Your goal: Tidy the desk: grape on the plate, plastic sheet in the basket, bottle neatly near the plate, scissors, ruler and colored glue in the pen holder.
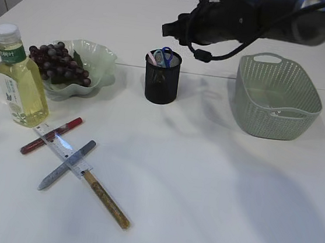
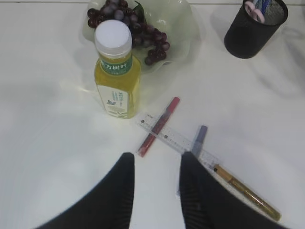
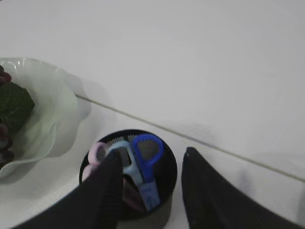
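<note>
Exterior view: the right gripper (image 3: pixel 150 162) hangs over the black holder (image 1: pixel 161 80), jaws spread with nothing between them; the scissors (image 3: pixel 143 164) stand in the holder, handles up. The grapes (image 1: pixel 57 62) lie on the green plate (image 1: pixel 102 56), with the bottle (image 1: pixel 21 79) upright just beside it. In front of the bottle the ruler (image 1: pixel 62 148) lies across a red glue (image 1: pixel 52 135), a grey glue (image 1: pixel 66 165) and a gold glue (image 1: pixel 106 200). The basket (image 1: pixel 276 99) sits at the right. The left gripper (image 2: pixel 157 162) hovers above the pens, jaws apart and empty.
</note>
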